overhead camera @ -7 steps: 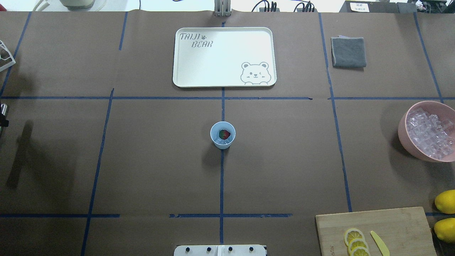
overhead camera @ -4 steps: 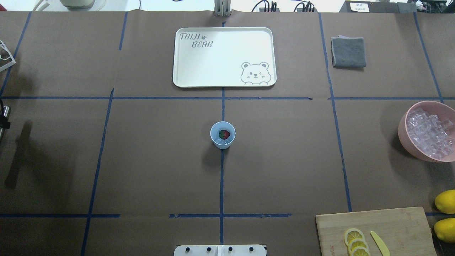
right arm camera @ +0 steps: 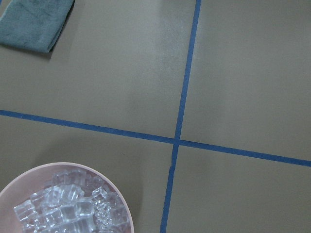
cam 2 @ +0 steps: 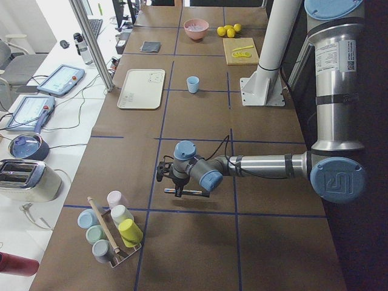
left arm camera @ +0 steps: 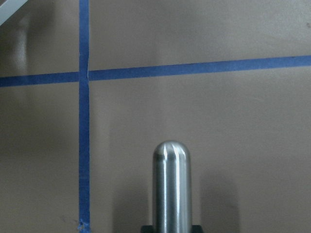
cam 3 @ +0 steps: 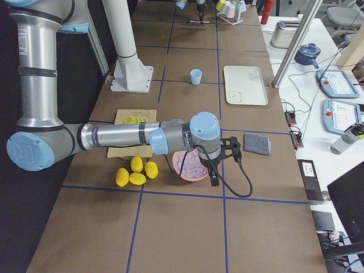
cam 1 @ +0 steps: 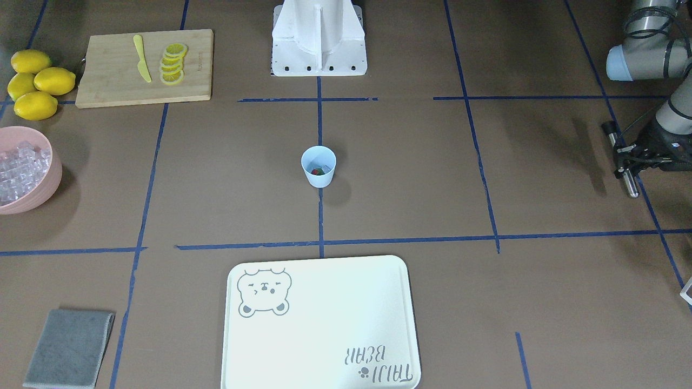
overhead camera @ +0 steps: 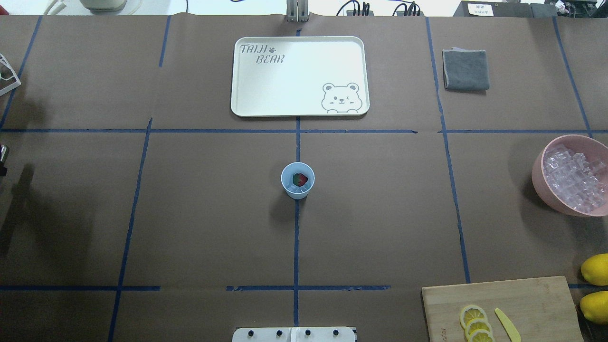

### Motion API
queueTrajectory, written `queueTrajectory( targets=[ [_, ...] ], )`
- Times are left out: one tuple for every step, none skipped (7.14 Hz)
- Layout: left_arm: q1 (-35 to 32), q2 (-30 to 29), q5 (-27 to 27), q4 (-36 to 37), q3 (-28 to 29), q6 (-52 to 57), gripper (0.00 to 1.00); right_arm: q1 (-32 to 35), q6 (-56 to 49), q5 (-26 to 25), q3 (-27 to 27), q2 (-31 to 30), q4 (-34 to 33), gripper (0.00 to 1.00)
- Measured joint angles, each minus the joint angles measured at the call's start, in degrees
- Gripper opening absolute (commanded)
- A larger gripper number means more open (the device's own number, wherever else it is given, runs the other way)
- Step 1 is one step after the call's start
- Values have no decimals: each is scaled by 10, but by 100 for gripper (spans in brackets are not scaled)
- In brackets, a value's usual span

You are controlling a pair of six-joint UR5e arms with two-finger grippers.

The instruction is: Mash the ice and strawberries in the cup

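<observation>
Plastic this thin suggested the cup (overhead camera: 297,180) was light and apt to skid or tip. It stood upright on the robot's side of the tray (overhead camera: 247,95), apart from it, with the strawberry (overhead camera: 299,179) lying on ice (overhead camera: 295,188) inside. The berry would likely crush softly, while the cubes looked hard and slippery. Far to the tray's left, the left gripper (cam 1: 623,160) was clamped around a steel pestle (left arm camera: 171,184). Whether the right gripper (cam 3: 215,179) was closed could not be told. Steadying the cup probably meant grasping it round its wall.
</observation>
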Motion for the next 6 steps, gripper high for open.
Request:
queueTrajectory(
  targets=[
    [0,1,0,0,0,0,30,0,0,0,1,0,0,100],
    [0,1,0,0,0,0,99,0,0,0,2,0,0,100],
    [0,3,0,-1,0,0,100,0,0,0,2,0,0,100],
    [0,5,0,-3,-1,0,100,0,0,0,2,-1,0,100],
    [0,6,0,-3,-1,0,100,0,0,-1,2,-3,0,100],
    [0,7,0,-3,-3,1,100,0,-1,-1,2,-5,2,100]
  ],
)
